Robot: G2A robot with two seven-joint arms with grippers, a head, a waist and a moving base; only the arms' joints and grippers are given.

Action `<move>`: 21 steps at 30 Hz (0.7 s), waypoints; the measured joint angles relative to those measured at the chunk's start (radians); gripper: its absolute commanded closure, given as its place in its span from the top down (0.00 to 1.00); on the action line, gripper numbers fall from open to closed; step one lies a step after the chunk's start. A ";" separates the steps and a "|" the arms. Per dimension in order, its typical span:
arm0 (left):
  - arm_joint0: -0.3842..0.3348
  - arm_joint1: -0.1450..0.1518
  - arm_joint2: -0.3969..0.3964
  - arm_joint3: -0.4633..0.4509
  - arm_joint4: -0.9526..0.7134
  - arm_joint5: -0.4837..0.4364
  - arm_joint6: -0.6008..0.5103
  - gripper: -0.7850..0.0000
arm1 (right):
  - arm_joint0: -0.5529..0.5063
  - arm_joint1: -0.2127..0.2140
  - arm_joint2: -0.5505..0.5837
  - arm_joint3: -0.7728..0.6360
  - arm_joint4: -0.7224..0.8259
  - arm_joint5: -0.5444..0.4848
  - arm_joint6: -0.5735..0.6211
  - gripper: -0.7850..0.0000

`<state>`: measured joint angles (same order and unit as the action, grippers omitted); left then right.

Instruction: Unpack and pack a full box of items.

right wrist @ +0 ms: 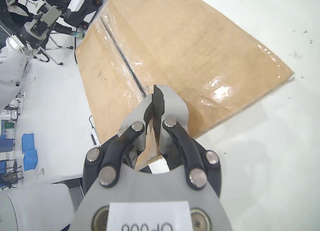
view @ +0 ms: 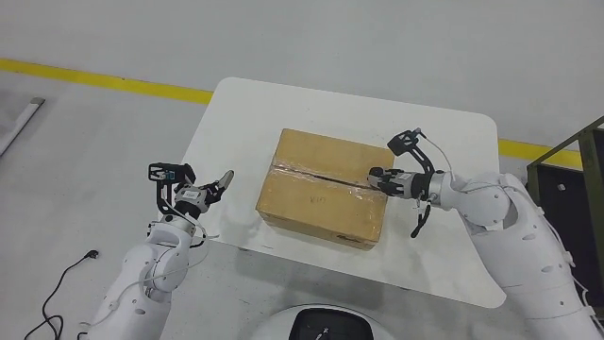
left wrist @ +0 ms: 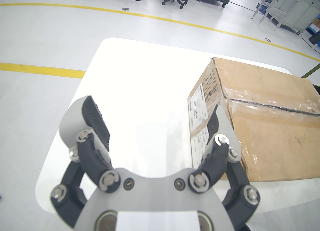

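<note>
The left gripper (view: pixel 193 185), at the lower left of the top view, is spread wide by the white table's (view: pixel 444 132) edge, apart from the cardboard box (view: pixel 326 165) at centre. The right gripper (view: pixel 376 181) is pinched together at the right end of the box's taped seam (view: pixel 326 180). The left wrist view shows the left gripper (left wrist: pixel 152 106) gaping with nothing between its fingers and the box (left wrist: pixel 270 127) beyond one finger, and the right wrist view shows the right gripper (right wrist: pixel 157 100) closed tight over the box (right wrist: pixel 180 42) at the seam's (right wrist: pixel 122 53) end.

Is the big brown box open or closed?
Closed. The box has its top flaps flat, meeting along the middle seam, with shiny clear tape over it. Whether the tape is slit, I cannot tell.
</note>
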<state>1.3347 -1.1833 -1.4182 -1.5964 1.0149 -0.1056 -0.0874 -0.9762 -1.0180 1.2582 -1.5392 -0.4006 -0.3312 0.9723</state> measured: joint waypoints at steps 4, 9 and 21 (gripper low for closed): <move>0.000 0.000 0.000 0.000 0.000 0.000 0.000 1.00 | -0.005 0.002 0.004 -0.052 0.036 0.012 0.010 0.00; 0.000 0.000 0.000 0.000 0.000 0.000 0.000 1.00 | -0.009 -0.003 -0.004 -0.087 0.136 0.043 -0.005 0.00; 0.000 0.000 0.000 0.000 0.000 0.000 0.000 1.00 | -0.045 -0.023 -0.019 -0.063 0.286 0.117 -0.223 0.00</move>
<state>1.3347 -1.1833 -1.4182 -1.5964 1.0149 -0.1056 -0.0874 -1.0207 -1.0413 1.2392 -1.6022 -0.1150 -0.2144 0.7490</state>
